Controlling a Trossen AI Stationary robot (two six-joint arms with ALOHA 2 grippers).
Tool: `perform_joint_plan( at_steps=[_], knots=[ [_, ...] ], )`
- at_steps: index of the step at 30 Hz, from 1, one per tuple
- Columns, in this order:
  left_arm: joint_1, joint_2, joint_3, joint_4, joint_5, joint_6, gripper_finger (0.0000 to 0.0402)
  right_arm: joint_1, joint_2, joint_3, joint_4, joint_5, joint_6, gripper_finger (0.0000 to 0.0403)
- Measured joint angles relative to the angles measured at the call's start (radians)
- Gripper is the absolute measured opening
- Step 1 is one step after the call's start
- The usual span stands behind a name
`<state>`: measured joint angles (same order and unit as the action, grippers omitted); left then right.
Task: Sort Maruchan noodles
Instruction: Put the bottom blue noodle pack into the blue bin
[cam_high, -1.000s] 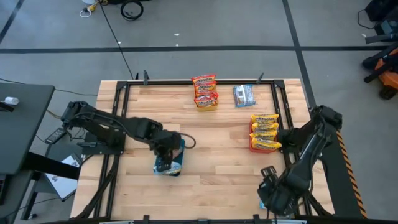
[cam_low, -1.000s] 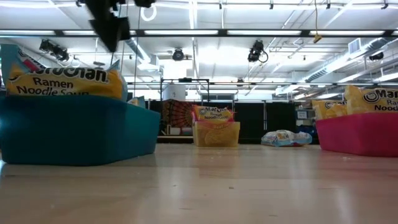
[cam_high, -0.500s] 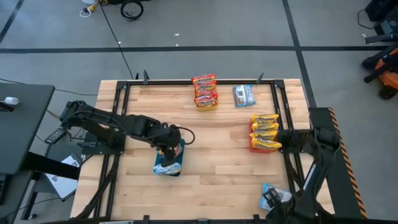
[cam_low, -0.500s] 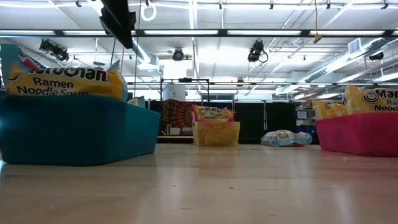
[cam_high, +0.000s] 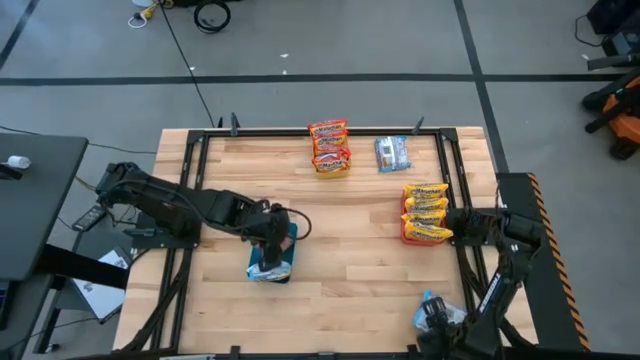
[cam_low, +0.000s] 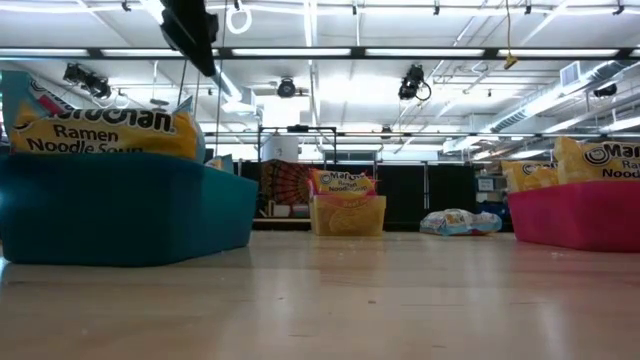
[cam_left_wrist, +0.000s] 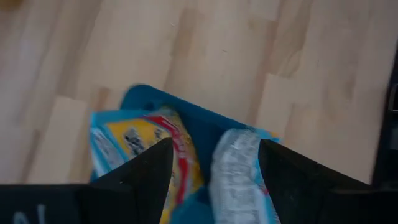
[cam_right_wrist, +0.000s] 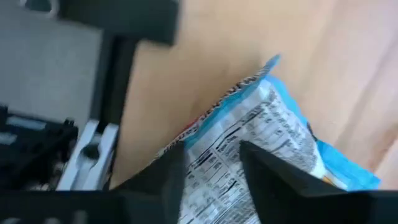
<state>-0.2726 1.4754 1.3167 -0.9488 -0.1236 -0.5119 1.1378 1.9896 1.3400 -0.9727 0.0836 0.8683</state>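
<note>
My left gripper (cam_high: 268, 236) (cam_left_wrist: 214, 149) hangs open just above the blue bin (cam_high: 272, 262) (cam_low: 120, 205) at the table's near left. The bin holds blue-and-white packets with yellow labels (cam_left_wrist: 140, 146) (cam_low: 100, 130). My right gripper (cam_high: 432, 318) (cam_right_wrist: 211, 158) is at the table's near right corner, part open and closing over a blue-and-white packet (cam_high: 437, 309). Red-and-white packets fill the yellow bin (cam_high: 330, 150) at the far edge. Yellow-orange packets fill the red bin (cam_high: 425, 215) on the right. One blue-and-white packet (cam_high: 392, 153) lies flat on the table near the far edge. My right gripper has its two fingers still apart over the blue-and-white packet (cam_right_wrist: 249, 124). The printed back faces the wrist camera, and the crimped end (cam_right_wrist: 239, 87) sticks out past the fingertips.
A black frame rail (cam_high: 450, 170) runs along the table's edges. Bare wood (cam_high: 350, 260) lies between the blue bin and the red bin. Beyond the table are a grey floor and shelves across the room (cam_low: 300, 170).
My left gripper has shifted a little toward the table's far edge. My right arm has swung its forearm toward the table's right edge, and its gripper has moved down and toward the near edge, so the blue-and-white packet now shows.
</note>
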Motion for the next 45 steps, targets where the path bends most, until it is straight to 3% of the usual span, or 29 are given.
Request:
perform_joint_plan(
  at_steps=[8, 14, 23, 29, 34, 45],
  knots=[
    [0.068, -0.132, -0.002, -0.045, -0.012, 0.186, 0.0217, -0.13, 0.002, -0.004, -0.008, 0.027, 0.005, 0.0013],
    [0.13, -0.303, -0.002, -0.121, -0.021, 0.242, 0.0201, -0.28, -0.058, -0.008, -0.012, 0.06, -0.015, 0.0007],
    [0.103, -0.417, -0.002, -0.071, -0.074, 0.266, 0.0199, -0.537, -0.333, 0.003, 0.143, 0.107, -0.145, 0.0004],
    [0.032, -0.391, -0.002, 0.139, -0.105, 0.35, 0.0199, -0.664, -0.45, 0.004, 0.251, 0.107, -0.213, 0.0005],
    [-0.015, -0.331, 0.0, 0.317, -0.135, 0.515, 0.0203, -0.728, -0.488, 0.005, 0.304, 0.071, -0.218, 0.0005],
    [-0.033, -0.051, -0.001, 0.452, -0.143, 0.994, 0.0309, -0.784, -0.479, 0.005, 0.363, -0.057, -0.188, 0.0005]
  ],
)
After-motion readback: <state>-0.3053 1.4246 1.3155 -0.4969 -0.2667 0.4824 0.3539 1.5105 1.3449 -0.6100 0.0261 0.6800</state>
